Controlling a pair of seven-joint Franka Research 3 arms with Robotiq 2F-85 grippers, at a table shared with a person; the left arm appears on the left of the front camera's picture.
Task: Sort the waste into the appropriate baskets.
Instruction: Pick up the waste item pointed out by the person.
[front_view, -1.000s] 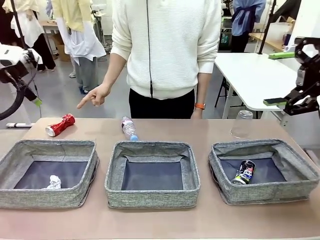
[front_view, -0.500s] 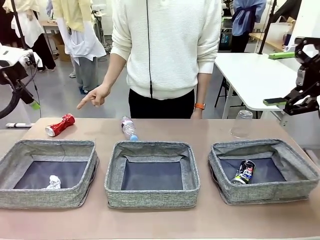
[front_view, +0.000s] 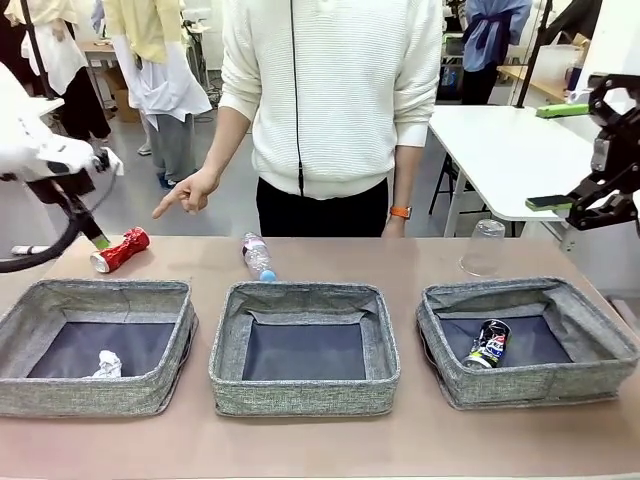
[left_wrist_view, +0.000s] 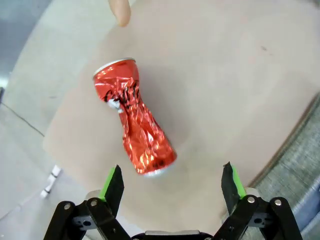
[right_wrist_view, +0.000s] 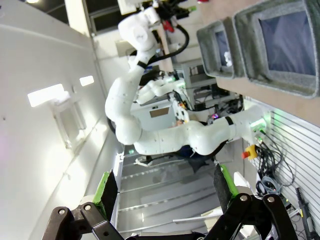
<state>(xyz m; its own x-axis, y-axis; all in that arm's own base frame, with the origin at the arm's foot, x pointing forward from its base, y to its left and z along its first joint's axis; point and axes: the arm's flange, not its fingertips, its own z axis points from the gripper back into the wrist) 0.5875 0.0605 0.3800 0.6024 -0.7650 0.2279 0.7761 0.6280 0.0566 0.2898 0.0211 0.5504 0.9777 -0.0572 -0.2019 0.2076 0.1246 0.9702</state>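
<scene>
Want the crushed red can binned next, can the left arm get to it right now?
Probably yes: the left gripper hangs open close over the crushed red can, with nothing between them.

A brown worktop (front_view: 420, 440) stands on a grey floor (front_view: 232, 215). Beyond its far right corner is a white table (front_view: 500, 150). Bright, even light fills the room.

The crushed red metal can (left_wrist_view: 134, 117) is glossy, and its creased skin catches the light. The pale brown desk (left_wrist_view: 225, 75) is smooth and matt. The three low grey bins (front_view: 300, 385) are coarse woven cloth with a smooth dark lining. The clear plastic bottle with a blue cap (front_view: 257, 254) and the clear plastic cup (front_view: 487, 247) look thin and shiny. The crumpled white paper ball (front_view: 108, 364) is matt.
</scene>
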